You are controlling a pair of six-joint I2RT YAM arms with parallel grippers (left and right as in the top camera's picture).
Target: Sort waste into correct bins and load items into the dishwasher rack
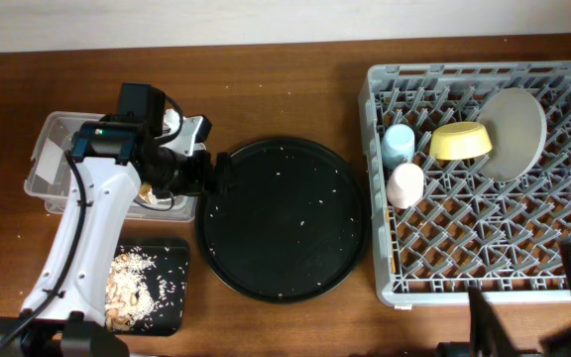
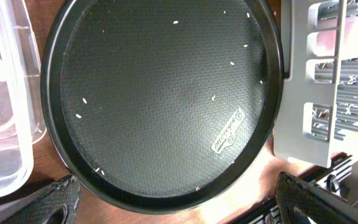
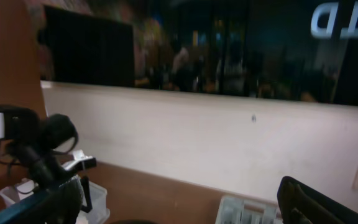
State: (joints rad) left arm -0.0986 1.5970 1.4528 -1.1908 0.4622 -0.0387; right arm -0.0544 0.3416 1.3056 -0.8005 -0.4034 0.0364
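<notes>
Seen from overhead, the dishwasher rack (image 1: 563, 71) fills the right of the worktop (image 1: 285, 89). It holds the blue cup (image 1: 399, 144), the pink cup (image 1: 405, 184) just beside it, the yellow bowl (image 1: 461, 141), and the grey-blue plate (image 1: 515, 129) standing tilted against the bowl. The round black tray (image 1: 284, 218), flecked with pale crumbs, lies in the middle. To its left the left arm (image 1: 87, 228) reaches over the clear tub (image 1: 53, 134). The shallow black tray (image 1: 174, 253) at the front carries the beige food scraps (image 1: 132, 288). In the left wrist view the left jaws stand wide apart over the round tray, holding nothing, between the tub's wall and a corner of the rack. In the right wrist view the right jaws are also apart and empty, facing the pale back wall (image 3: 197, 143).
</notes>
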